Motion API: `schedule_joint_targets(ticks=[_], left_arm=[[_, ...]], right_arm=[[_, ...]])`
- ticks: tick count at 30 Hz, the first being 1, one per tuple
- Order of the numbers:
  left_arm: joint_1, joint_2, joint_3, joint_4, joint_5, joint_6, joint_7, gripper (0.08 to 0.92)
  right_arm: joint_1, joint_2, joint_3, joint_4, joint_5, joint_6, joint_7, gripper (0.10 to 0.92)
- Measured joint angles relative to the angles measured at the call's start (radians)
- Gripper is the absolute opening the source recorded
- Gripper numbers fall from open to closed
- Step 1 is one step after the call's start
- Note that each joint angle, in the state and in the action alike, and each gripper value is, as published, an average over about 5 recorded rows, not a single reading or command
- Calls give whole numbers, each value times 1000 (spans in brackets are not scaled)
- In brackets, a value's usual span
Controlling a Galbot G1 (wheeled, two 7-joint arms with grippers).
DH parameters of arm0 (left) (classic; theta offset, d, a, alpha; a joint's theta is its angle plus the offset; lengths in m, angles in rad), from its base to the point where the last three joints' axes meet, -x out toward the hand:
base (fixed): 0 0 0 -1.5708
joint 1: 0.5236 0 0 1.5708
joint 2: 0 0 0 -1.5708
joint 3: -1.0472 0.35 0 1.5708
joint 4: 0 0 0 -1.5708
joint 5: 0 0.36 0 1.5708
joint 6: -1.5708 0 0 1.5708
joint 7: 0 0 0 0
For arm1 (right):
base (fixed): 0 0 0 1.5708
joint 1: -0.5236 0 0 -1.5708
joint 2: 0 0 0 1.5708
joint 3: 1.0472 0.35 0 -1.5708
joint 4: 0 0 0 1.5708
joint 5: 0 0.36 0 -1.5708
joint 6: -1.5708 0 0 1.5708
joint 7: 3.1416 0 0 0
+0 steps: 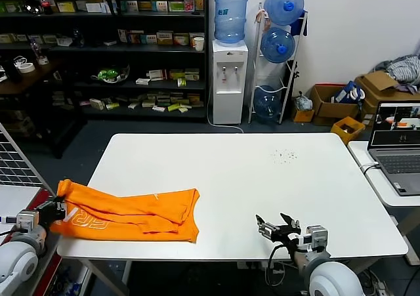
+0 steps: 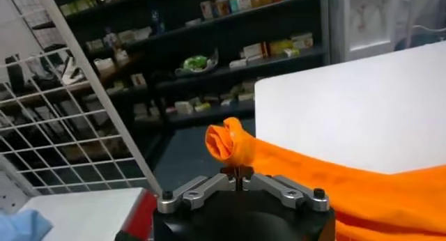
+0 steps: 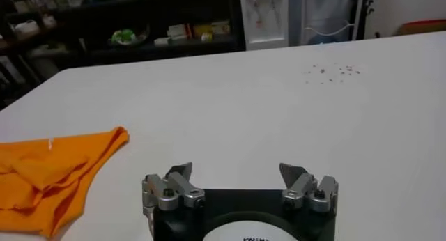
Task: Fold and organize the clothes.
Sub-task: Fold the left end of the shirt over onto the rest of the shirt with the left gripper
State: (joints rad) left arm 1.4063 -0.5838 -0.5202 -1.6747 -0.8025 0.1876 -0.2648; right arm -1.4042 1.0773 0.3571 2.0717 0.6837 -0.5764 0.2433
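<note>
Fold step: left claw (image 2: pixel 239 174) pinches the bright orange cotton T-shirt's (image 1: pixel 131 214) bunched corner; right claw (image 1: pixel 278 226), spread above the white tabletop (image 1: pixel 262 178), should likely grasp next.

Legible text: partial white lettering on the orange T-shirt (image 1: pixel 125 216) near its left end, letters uncertain. Shelf packaging, water-bottle labels and laptop screen (image 1: pixel 396 123): print too small to read.

Even, bright overhead light washes the matte white rectangular tabletop (image 1: pixel 262 191), with soft faint shadows under the crumpled bright orange cotton T-shirt (image 1: pixel 131 214). Dark shelving behind stays dim. In the wrist views, background shelves blur slightly; no strong glare.
</note>
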Motion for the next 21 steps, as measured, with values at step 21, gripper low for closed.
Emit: schedule_joint_targets(ticks=[21], left_arm=[[-252, -314, 363, -236, -167, 167, -220, 106]], right_arm=[[-54, 50, 19, -14, -64, 3, 2, 823]])
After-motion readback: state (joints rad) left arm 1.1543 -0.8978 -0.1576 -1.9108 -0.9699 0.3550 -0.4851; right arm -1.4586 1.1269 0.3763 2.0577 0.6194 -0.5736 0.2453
